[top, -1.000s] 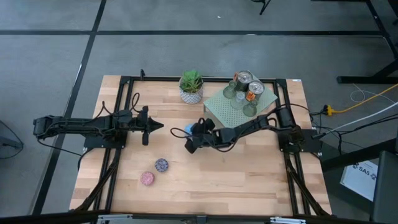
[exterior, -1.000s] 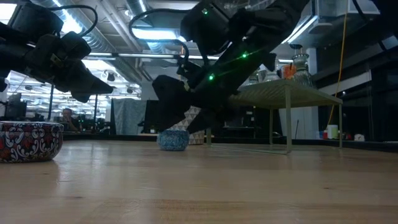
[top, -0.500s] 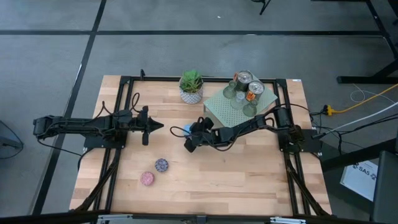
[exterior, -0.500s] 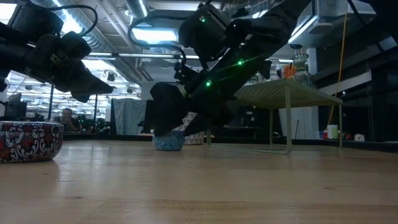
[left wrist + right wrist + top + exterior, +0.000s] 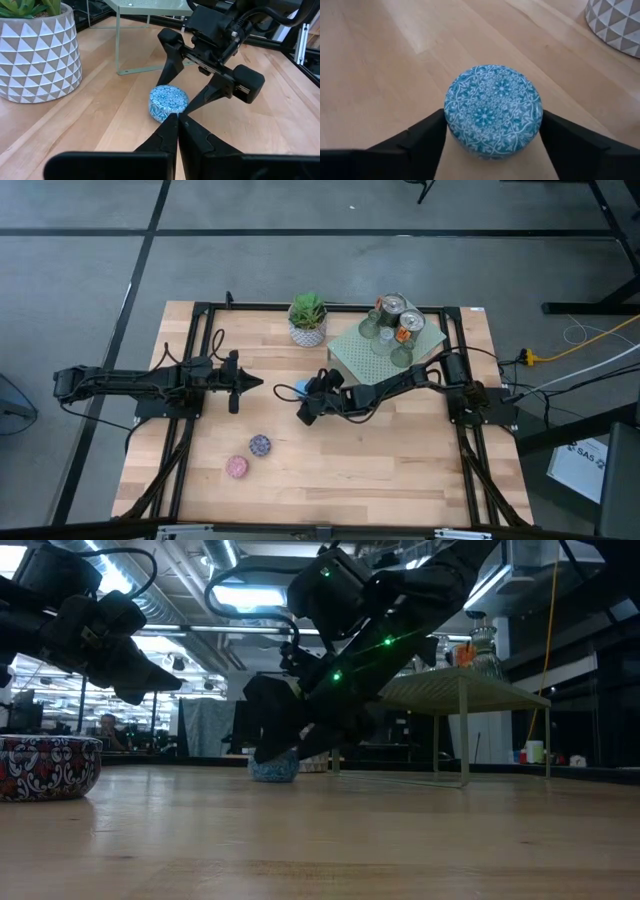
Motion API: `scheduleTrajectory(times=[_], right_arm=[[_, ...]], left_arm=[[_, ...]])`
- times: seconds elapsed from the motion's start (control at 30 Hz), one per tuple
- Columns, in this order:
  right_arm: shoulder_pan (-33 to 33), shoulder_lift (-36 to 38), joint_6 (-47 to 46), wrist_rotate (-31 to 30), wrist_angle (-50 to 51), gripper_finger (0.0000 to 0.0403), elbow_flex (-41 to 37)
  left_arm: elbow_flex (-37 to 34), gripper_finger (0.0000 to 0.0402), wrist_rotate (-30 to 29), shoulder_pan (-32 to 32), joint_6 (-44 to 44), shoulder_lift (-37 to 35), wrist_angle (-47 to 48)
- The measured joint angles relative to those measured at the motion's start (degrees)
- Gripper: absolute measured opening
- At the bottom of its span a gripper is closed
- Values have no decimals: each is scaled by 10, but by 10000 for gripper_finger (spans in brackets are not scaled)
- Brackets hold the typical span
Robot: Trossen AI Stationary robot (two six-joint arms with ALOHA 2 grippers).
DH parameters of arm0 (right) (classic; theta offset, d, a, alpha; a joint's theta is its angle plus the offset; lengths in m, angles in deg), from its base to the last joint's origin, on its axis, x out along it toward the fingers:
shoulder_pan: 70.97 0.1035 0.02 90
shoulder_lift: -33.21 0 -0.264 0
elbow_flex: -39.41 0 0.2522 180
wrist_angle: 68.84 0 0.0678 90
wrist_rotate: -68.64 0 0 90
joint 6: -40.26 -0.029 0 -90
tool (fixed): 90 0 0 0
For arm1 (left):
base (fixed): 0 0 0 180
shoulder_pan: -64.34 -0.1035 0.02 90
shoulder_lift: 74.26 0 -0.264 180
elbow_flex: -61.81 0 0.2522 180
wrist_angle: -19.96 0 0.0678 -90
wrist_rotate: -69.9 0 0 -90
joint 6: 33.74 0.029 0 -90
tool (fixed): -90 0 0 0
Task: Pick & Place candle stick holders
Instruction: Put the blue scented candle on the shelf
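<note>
A blue patterned candle holder (image 5: 493, 110) stands on its base on the wooden table, near the middle (image 5: 291, 388). My right gripper (image 5: 300, 398) reaches low over the table from the right, and its fingers close on the holder's two sides; this also shows in the left wrist view (image 5: 168, 102). My left gripper (image 5: 254, 383) is shut and empty, held above the table to the left of the holder. A pink holder (image 5: 236, 467) and a purple mosaic holder (image 5: 260, 445) stand toward the near left. Two shiny holders (image 5: 392, 305) and some glass ones stand on the pale green slab (image 5: 345, 352). My right gripper pinches the blue holder's round side wall (image 5: 451, 125) between its two fingers (image 5: 427, 135), one on each opposite side. The fingers slant down from the table's right side. The holder stands upright with its base on the table.
A green plant in a white pot (image 5: 307, 320) stands at the far side, just beyond the blue holder. The slab stands on thin legs (image 5: 463, 730) at the far right. The near half of the table is bare wood apart from the two small holders.
My right gripper has come down and a little toward the table's left, so that its fingers now stand around the blue holder. The holder has stayed on the table. My left arm has kept still.
</note>
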Motion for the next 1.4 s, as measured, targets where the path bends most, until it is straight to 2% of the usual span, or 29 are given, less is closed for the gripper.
scheduleTrajectory(times=[0.2,0.67,0.9,1.0,1.3,1.4], right_arm=[[0,0,8,0,-1,263,0],[30,2,8,33,8,256,1],[75,1,11,126,41,253,0],[96,2,10,145,51,245,1],[157,10,8,172,52,218,0],[163,10,9,160,52,216,0]], left_arm=[[0,4,0,0,0,0,0],[0,8,0,0,0,0,0],[0,5,0,0,0,0,0],[0,4,0,0,0,0,0],[0,7,0,0,0,0,0],[0,4,0,0,0,0,0]])
